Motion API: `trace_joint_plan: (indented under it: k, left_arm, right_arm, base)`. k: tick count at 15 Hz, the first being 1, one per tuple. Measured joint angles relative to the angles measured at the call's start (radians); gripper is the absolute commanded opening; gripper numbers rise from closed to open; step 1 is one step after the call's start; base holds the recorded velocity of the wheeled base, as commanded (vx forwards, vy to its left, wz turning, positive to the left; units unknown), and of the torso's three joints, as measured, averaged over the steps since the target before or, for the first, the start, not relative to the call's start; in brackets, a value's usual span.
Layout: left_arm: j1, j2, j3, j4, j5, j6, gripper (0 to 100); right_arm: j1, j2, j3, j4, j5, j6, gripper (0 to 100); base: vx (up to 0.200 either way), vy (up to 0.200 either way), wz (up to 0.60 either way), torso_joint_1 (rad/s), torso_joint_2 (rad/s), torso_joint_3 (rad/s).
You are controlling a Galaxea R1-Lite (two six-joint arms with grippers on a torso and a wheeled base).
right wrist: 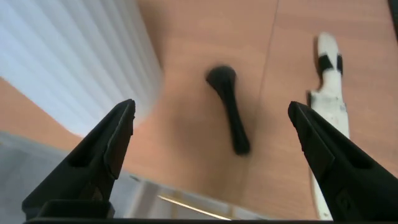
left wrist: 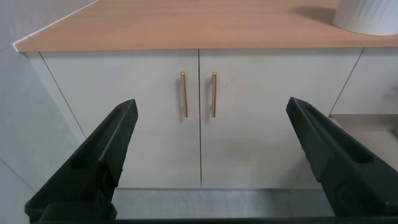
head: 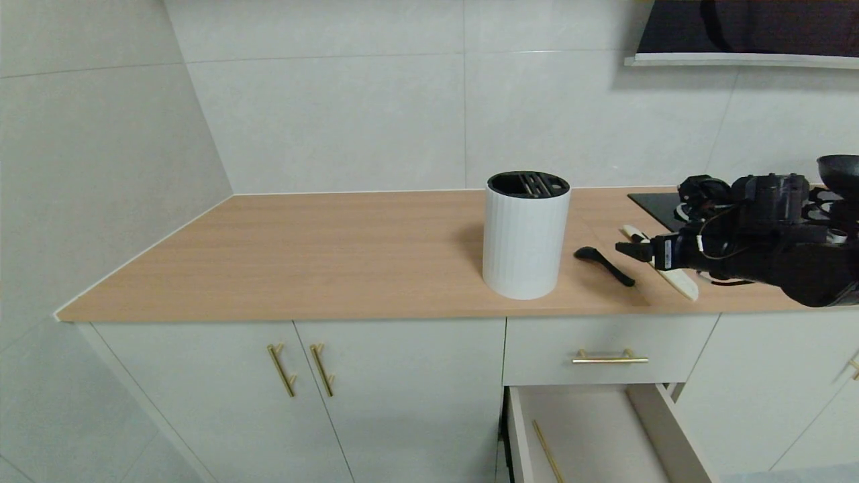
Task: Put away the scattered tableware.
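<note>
On the counter [head: 335,255], black spoon [head: 602,264] lying flat between ribbed white holder [head: 525,235] and what seems a white knife [head: 683,285].

Wooden countertop [head: 302,255] carries white holder [head: 525,235], black spoon [head: 604,263], white utensil [head: 682,286].

Right gripper [right wrist: 211,111] hangs over the wooden countertop [right wrist: 199,31], fingers [right wrist: 102,149] spread wide apart. Framed between them lies a black spoon [right wrist: 231,121], flat on the wood, touched by nothing. Just beside it stands a ribbed white holder [right wrist: 74,56]. On the spoon's other side lies a white knife [right wrist: 329,87] with a black band.
</note>
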Motion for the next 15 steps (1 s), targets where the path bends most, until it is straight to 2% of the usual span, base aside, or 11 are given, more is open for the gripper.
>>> trace_joint_plan:
  k: [4, 8, 11, 15]
  left_arm:
    - [0.000, 0.000, 0.000, 0.000, 0.000, 0.000, 100]
    - [0.000, 0.000, 0.000, 0.000, 0.000, 0.000, 100]
    - [0.000, 0.000, 0.000, 0.000, 0.000, 0.000, 100]
    - [0.000, 0.000, 0.000, 0.000, 0.000, 0.000, 100]
  right_arm:
    - [-0.001, 0.069, 0.014, -0.107, -0.004, -0.008, 100]
    - [0.003, 0.150, -0.007, -0.122, -0.009, -0.011, 100]
    - [0.003, 0.221, -0.040, -0.193, -0.030, -0.013, 100]
    - [0.004, 0.274, -0.058, -0.198, -0.031, -0.013, 100]
  base:
    - [0.000, 0.000, 0.00, 0.000, 0.00, 0.000]
    - [0.000, 0.000, 0.00, 0.000, 0.00, 0.000]
    - [0.000, 0.000, 0.00, 0.000, 0.00, 0.000]
    - [0.000, 0.000, 0.00, 0.000, 0.00, 0.000]
